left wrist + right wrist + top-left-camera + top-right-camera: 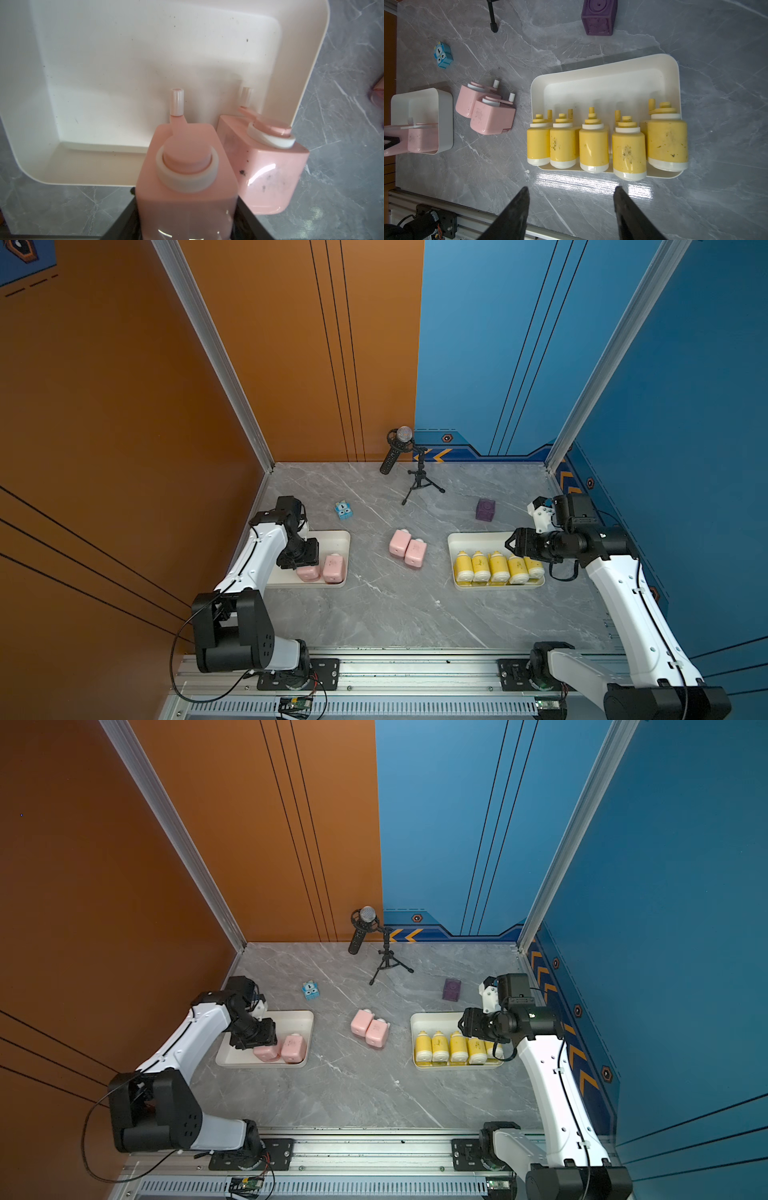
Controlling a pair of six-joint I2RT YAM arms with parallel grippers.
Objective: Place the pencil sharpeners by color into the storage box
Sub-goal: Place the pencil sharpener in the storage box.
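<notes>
My left gripper (pixel 305 562) (pixel 186 195) is shut on a pink pencil sharpener (pixel 187 166) with a white knob. It holds it over the near part of the left white storage box (pixel 332 536). Close beside it, a second pink sharpener (pixel 333 568) (pixel 270 166) lies in that box. Two more pink sharpeners (pixel 400 542) (pixel 415 552) lie touching each other on the table's middle. Several yellow bottle-shaped sharpeners (pixel 498 568) (pixel 593 143) stand in a row in the right white storage box (pixel 478 540). My right gripper (pixel 511 545) (pixel 571 188) hovers open and empty above that box's right side.
A small blue cube with cartoon eyes (pixel 343 510) and a dark purple cube (pixel 485 509) sit farther back on the marble table. A microphone on a tripod (pixel 417 472) stands at the back centre. Orange and blue walls enclose the sides; a metal rail (pixel 415 672) runs along the front.
</notes>
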